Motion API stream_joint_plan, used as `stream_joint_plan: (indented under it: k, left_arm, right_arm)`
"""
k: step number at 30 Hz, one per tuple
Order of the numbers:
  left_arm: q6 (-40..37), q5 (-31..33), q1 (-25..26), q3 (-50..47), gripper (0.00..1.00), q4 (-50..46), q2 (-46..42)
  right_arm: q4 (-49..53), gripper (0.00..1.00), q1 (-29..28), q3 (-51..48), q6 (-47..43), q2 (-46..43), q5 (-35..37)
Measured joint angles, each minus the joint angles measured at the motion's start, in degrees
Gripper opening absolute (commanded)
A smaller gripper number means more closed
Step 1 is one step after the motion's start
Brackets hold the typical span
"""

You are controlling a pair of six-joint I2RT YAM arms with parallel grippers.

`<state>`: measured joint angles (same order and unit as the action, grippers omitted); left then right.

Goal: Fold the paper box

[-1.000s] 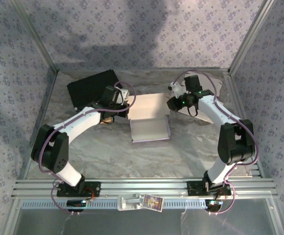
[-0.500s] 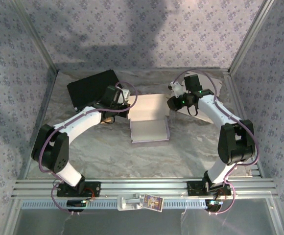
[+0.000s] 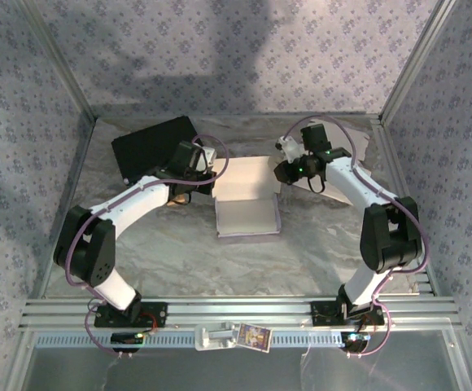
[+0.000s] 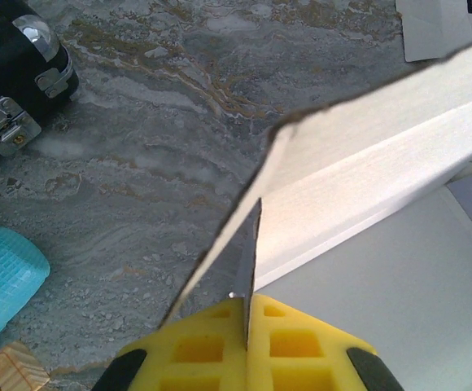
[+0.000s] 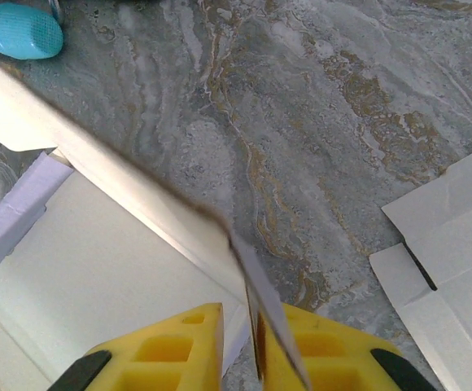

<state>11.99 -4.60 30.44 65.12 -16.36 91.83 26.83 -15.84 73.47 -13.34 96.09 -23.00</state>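
Observation:
The white paper box (image 3: pixel 248 199) lies half-formed in the middle of the table, its back panel raised. My left gripper (image 3: pixel 211 175) is at its left back corner. In the left wrist view this gripper (image 4: pixel 248 305) is shut on the box's thin left flap (image 4: pixel 252 244), which stands on edge between the yellow fingers (image 4: pixel 187 350). My right gripper (image 3: pixel 283 173) is at the right back corner. There its jaws (image 5: pixel 242 342) stand narrowly open around the right flap (image 5: pixel 260 293). That flap leans on the right finger (image 5: pixel 325 350), with a gap to the left finger.
A black case (image 3: pixel 150 147) sits at the back left, with a teal object (image 4: pixel 0 277) and a wooden block (image 4: pixel 8 371) near it. A flat white cut sheet (image 5: pixel 447 244) lies right of the box. The cage walls ring the table.
The right gripper has edged a little left and back at the box's corner, and the box has shifted slightly with it. The left gripper keeps its hold.

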Motion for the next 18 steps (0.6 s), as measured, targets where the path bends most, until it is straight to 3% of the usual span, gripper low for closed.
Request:
stream_joint_plan:
  k: [2,6,12,18]
  left_arm:
    - [0.00,0.00,0.00,0.09,0.01,0.00,0.11]
    - [0.02,0.22,0.02,0.42,0.00,-0.20,0.24]
    - [2.62,3.50,0.24,3.67,0.00,-2.16,2.08]
    - [8.70,10.91,1.66,8.59,0.00,-4.55,5.29]
  right_arm:
    - [-0.04,0.18,-0.20,0.11,0.13,0.26,0.50]
    - [-0.07,0.01,-0.37,0.37,0.63,0.57,1.81]
    - [-0.20,0.00,-2.71,2.12,4.68,1.09,6.86]
    - [-2.03,0.00,-7.87,3.30,14.88,1.11,18.93]
